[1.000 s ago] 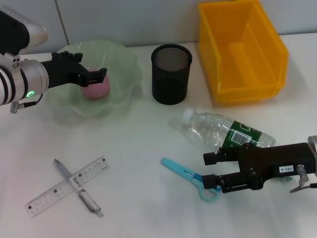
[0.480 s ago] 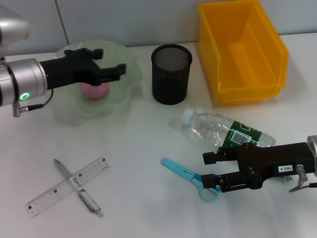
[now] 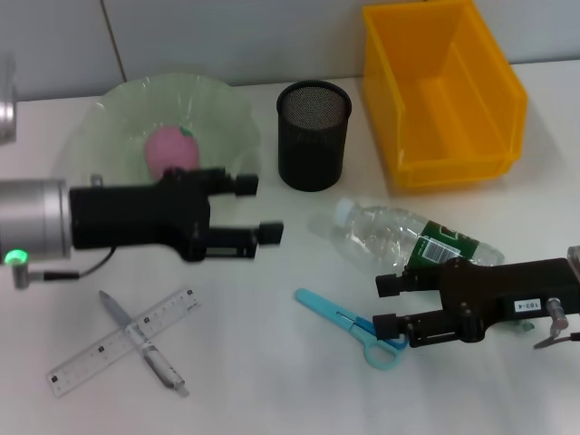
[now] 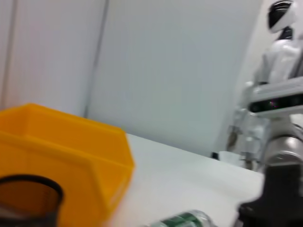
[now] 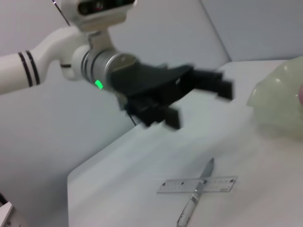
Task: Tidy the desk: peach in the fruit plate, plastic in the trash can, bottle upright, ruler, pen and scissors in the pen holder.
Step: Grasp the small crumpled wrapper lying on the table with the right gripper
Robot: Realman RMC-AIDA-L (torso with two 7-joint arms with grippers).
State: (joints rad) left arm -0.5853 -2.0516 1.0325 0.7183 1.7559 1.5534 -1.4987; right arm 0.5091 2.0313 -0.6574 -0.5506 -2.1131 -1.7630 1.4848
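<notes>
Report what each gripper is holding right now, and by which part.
Nothing is held. The left gripper is open over bare table near the green fruit plate. The right gripper is open beside the blue-handled scissors.

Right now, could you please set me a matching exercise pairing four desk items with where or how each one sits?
Items:
1. peach
2. bottle
3. pen
4. scissors

Places or states:
A. lying across the ruler
B. by the right gripper
C. in the fruit plate
D. on its side, in front of the yellow bin

Pairs: 1-C, 2-D, 3-A, 4-B
</notes>
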